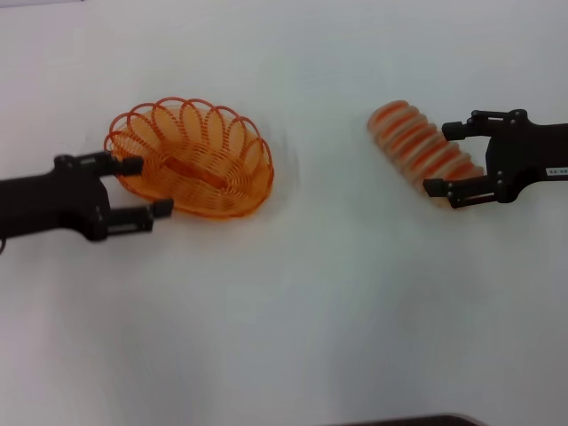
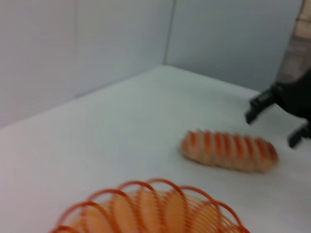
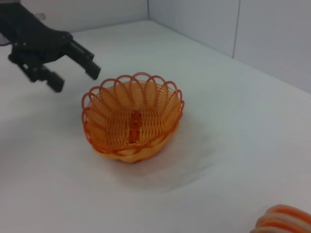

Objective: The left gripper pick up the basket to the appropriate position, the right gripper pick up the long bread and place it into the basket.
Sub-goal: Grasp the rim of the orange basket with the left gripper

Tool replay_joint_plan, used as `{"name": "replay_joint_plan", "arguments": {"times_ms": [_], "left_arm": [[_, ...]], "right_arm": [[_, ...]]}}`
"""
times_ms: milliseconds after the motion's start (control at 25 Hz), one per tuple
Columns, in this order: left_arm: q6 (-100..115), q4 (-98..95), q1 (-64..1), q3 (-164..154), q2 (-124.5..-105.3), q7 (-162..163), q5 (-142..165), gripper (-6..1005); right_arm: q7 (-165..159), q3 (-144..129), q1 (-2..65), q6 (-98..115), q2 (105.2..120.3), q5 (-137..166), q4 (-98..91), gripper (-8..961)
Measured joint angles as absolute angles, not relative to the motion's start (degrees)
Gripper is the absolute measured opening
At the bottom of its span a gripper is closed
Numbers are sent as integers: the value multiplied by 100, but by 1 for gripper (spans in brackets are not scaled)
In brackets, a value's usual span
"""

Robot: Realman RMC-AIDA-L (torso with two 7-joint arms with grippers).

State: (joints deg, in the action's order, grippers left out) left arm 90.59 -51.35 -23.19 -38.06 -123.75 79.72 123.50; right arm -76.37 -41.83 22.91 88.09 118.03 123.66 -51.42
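Note:
The orange wire basket (image 1: 200, 164) stands upright and empty on the white table, left of centre; it also shows in the left wrist view (image 2: 150, 208) and the right wrist view (image 3: 133, 121). My left gripper (image 1: 146, 186) is open at the basket's left rim, its fingers close beside the rim; the right wrist view shows it (image 3: 75, 80) just apart from the basket. The long bread (image 1: 422, 146) lies flat at the right, also seen in the left wrist view (image 2: 228, 150) and the right wrist view (image 3: 284, 221). My right gripper (image 1: 444, 160) is open at the bread's right end (image 2: 272, 129), holding nothing.
The white table (image 1: 293, 311) is bordered by pale walls (image 2: 97, 43) at the far side. A dark edge (image 1: 417, 419) shows at the table's near side.

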Motion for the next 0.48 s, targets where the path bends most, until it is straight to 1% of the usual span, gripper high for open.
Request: {"name": "replay_joint_plan", "arguments": {"times_ms": [360, 480], "left_arm": [[8010, -5220, -2636, -3682, -12362, 9172, 12168, 785], [7686, -5225, -2854, -3976, -12269, 9736, 12454, 784]], "right_arm": [[-7684, -4056, 2332, 8812, 11832, 12365, -5142, 929], [-7687, -4017, 2335, 8850, 11837, 12366, -5142, 928]]}}
